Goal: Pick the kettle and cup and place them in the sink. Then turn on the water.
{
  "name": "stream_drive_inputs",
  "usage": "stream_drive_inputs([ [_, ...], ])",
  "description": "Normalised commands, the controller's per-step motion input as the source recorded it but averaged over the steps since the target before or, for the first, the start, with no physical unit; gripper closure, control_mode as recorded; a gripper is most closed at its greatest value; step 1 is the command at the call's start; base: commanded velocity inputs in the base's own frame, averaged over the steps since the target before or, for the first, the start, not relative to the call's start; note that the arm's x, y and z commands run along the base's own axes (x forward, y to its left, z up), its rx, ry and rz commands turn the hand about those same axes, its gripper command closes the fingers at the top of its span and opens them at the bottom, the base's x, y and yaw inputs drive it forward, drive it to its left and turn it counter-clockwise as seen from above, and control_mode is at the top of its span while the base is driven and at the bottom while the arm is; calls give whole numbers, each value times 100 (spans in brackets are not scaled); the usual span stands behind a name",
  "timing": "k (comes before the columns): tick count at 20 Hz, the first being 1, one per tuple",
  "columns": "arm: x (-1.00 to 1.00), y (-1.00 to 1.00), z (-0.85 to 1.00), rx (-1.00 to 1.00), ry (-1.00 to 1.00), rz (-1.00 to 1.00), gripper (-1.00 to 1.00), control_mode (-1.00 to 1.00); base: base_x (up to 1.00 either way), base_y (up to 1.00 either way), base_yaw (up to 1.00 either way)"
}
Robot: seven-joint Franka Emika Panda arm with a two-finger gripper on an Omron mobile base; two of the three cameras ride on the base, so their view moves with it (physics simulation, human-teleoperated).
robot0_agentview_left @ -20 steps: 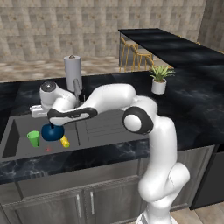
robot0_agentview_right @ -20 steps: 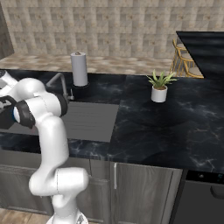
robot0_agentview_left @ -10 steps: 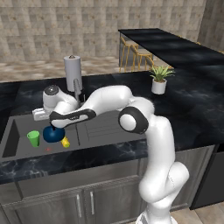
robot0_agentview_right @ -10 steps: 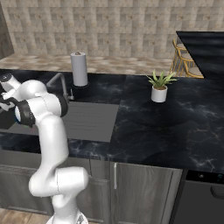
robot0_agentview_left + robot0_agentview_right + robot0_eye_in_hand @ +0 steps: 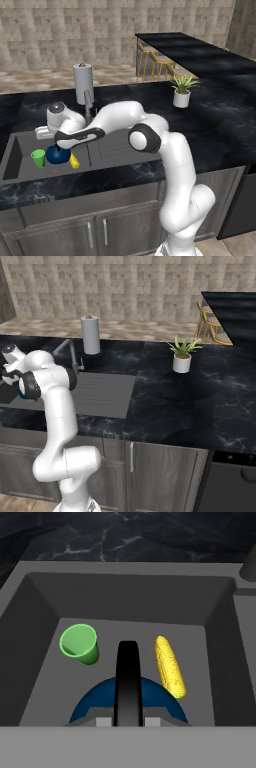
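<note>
Since a second ago the arm's hand has barely moved in the left base view, staying over the kettle (image 5: 58, 155); the cup (image 5: 38, 158) and the kettle sit where they were.

In the left base view, at middle left, the green cup stands upright in the basin, just left of the dark-blue kettle, with a yellow corn cob (image 5: 74, 161) just right of it. The paper towel roll (image 5: 83, 83) stands behind the faucet (image 5: 89, 104) on the black worktop (image 5: 215, 120).

In the right base view, the arm bends toward the left edge; the potted plant (image 5: 182, 356) stands at centre right.

In the hand view, the gripper (image 5: 128, 721) at bottom centre is open around the kettle's black arched handle (image 5: 128, 679), with its tips either side of it. The cup (image 5: 80, 643) is at middle left, the corn cob (image 5: 169, 666) to the right, all inside the sink (image 5: 125, 592).
</note>
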Motion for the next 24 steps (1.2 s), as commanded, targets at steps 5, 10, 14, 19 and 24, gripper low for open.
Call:
stream_drive_inputs([
  [5,4,5,-21,0,0,0,100,-100,0,0,0],
  [10,2,5,-24,0,0,0,100,-100,0,0,0],
  [14,2,3,-23,0,0,0,100,-100,0,0,0],
  [19,9,0,-17,0,0,0,100,-100,0,0,0],
  [24,13,0,-18,0,0,0,100,-100,0,0,0],
])
